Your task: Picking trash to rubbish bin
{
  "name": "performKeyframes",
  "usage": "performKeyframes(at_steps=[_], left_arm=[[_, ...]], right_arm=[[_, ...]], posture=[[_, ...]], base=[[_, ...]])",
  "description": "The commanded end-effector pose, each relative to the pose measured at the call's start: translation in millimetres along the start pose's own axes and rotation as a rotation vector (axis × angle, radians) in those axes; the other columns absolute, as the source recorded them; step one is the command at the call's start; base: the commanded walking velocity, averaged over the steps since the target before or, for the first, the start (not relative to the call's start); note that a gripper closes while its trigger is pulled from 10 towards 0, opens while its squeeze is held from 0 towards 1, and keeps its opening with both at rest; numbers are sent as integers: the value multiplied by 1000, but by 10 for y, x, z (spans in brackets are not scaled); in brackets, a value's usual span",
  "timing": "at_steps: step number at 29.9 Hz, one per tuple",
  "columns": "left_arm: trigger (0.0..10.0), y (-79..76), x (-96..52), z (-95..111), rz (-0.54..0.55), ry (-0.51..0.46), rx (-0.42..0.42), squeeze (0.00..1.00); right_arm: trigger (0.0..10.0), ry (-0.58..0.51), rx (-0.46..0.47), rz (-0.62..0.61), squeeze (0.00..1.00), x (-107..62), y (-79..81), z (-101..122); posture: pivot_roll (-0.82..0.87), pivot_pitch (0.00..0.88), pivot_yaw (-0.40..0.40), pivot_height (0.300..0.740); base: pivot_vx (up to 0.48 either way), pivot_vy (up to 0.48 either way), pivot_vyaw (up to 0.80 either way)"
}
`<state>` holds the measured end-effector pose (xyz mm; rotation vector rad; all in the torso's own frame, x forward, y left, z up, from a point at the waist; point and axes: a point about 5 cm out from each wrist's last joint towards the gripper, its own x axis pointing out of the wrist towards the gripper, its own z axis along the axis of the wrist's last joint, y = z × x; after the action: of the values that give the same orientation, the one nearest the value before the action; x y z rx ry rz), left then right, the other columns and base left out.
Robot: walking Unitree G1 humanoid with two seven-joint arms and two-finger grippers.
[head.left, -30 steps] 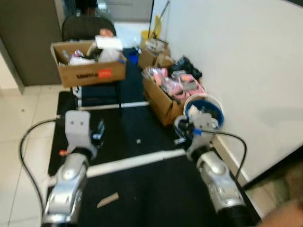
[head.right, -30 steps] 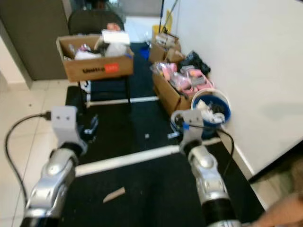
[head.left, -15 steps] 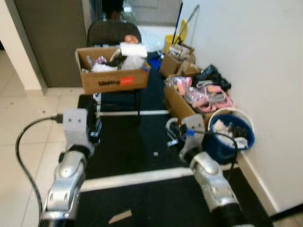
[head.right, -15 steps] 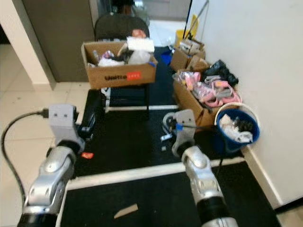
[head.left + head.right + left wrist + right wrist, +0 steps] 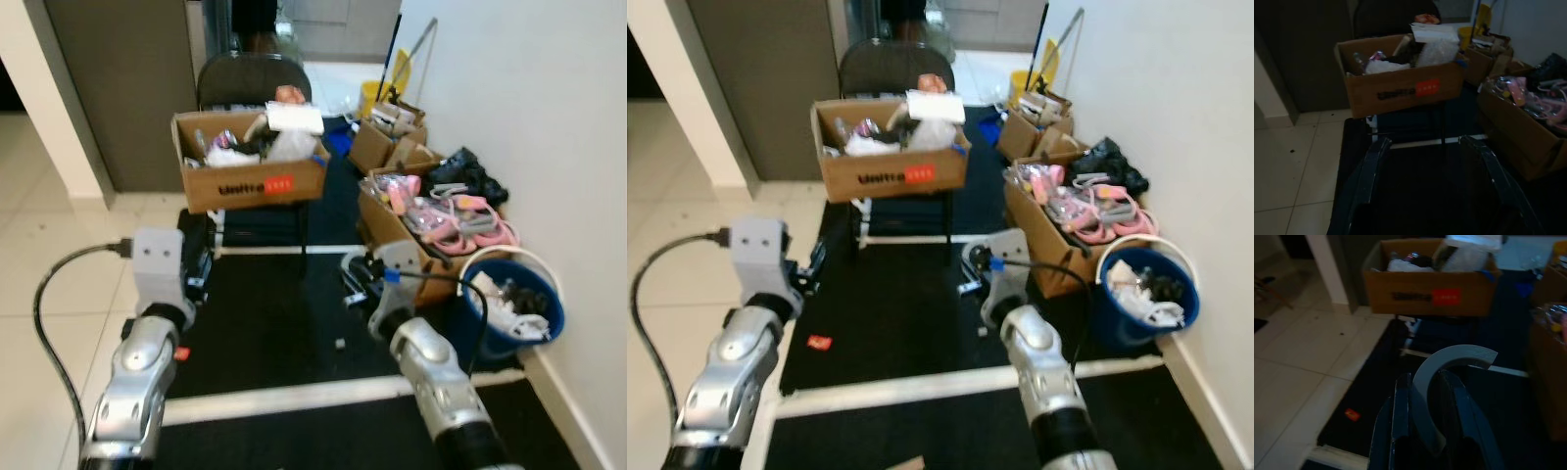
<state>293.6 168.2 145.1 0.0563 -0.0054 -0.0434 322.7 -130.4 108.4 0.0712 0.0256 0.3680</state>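
A curved grey strip is held pinched in the right hand above the black mat, the carrying step is judged underway, and a swing rightward to the blue bin is called for, while the left hand is kept wide and empty.

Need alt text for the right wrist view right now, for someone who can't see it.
The right tool is shut on a curved grey strip, held above a black mat. Beyond it a brown cardboard box of clutter sits raised; a small red scrap lies near the mat's edge, beside pale floor tiles.
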Motion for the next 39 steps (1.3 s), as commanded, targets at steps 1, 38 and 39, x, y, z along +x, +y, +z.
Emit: performKeyframes(at_steps=[1,38,39], left_arm=[[10000,26,-28,-56,3,29,2,0],[10000,89,-10,4,15,22,28,0],[10000,89,-10,4,15,22,28,0]], right_arm=[[10000,16,34,-4,0,-11,6,-45],[10000,59,11,48,0,35,60,-55],[10000,59,11,48,0,35,60,-55]], posture=[[58,107,-49,740],[72,115,-60,740],[72,115,-60,740]], base=[[390,0,0],[437,0,0],[439,0,0]])
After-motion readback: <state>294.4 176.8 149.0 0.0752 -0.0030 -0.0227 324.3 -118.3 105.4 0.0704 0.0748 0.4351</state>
